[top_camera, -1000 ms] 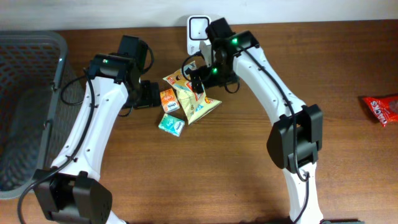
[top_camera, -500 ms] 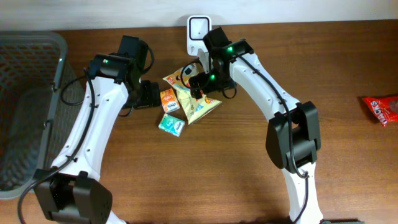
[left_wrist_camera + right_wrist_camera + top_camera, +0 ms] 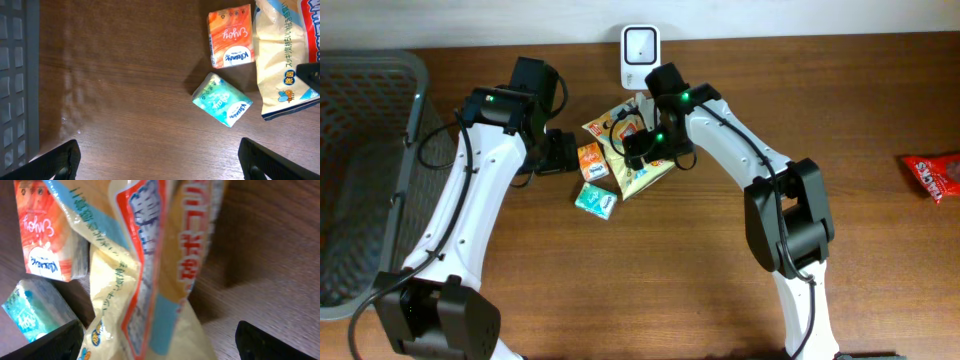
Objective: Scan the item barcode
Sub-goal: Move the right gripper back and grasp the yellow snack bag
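Brown wooden table bears, in the upper middle of the overhead frame, a crumpled yellow snack bag directly under the right gripper, whose jaws gape wide over it just below the white scanner, while the left gripper, equally wide, hangs just left of the orange tissue pack.
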`<state>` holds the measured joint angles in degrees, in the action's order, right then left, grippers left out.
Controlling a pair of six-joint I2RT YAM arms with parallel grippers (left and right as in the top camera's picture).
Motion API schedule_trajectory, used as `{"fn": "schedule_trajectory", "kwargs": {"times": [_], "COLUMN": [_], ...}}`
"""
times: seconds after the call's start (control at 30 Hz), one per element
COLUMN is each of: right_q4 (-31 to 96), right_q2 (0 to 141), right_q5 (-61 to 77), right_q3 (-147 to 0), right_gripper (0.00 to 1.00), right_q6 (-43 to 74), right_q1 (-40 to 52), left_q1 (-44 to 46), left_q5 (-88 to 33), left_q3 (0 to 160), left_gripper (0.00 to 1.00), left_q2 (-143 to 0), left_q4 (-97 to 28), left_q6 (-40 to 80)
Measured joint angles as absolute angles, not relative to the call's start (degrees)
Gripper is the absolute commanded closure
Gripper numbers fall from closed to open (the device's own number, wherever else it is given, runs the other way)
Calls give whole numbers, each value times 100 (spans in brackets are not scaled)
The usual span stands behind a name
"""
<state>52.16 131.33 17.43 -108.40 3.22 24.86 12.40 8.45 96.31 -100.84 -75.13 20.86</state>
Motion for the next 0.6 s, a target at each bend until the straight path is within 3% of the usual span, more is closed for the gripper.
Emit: {"fn": "schedule_trajectory", "kwargs": {"times": [0.4,0.43,0.5,0.6], "right_q4": [5175,5175,5129,5052], "right_q2": [13133,13133,13133,13133], "right_q5": [1433,1415,1284,1041], "right_q3": [-10840,-10840,-10840,-10840], "right_gripper": [4,9,48,67], "right_q6": [322,322,322,342], "right_q1": [2821,2821,2821,2821], "left_q1": [1240,1240,1240,1240], "left_q5": [845,845,845,845], "left_q3": [9631,9631,9631,9631], "left_gripper": [1,1,1,1], "left_q2": [-10084,-10084,-10084,-10084], "left_q4": [-7513,-7516,-7516,-7516], "left_q6": [2084,2084,2084,2084]}}
